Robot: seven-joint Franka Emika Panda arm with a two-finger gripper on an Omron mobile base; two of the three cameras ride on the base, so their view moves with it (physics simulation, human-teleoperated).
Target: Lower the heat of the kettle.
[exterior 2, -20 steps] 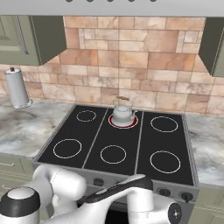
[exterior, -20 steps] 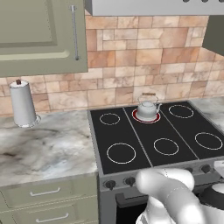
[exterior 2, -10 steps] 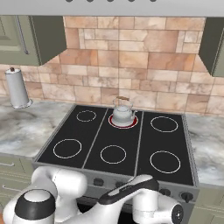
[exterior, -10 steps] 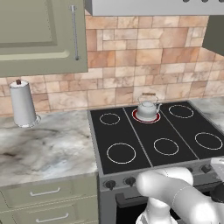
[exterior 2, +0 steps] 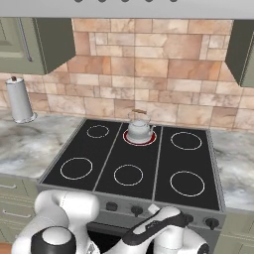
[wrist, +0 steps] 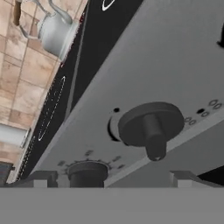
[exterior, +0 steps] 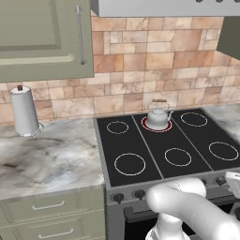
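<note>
Small squat silver-grey metal kettle (exterior: 158, 116) sitting on the red-ringed rear centre burner (exterior 2: 139, 138), upper middle of both base frames, upper left in the hand frame. Likely rigid and light, yet not to be lifted. Better to pinch the dark round stove knob (wrist: 151, 126) by its raised bar, centre right of the hand frame. Two-finger gripper (wrist: 109, 180) spread apart, empty, just before the panel. No readable lettering, only small tick marks.

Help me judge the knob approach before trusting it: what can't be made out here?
- Knob markings: too small to read.
- Which burner that knob controls: not shown.
- Stove front knobs: partly hidden by the arm in the base views.
- Kettle contents: lid hides them.
</note>
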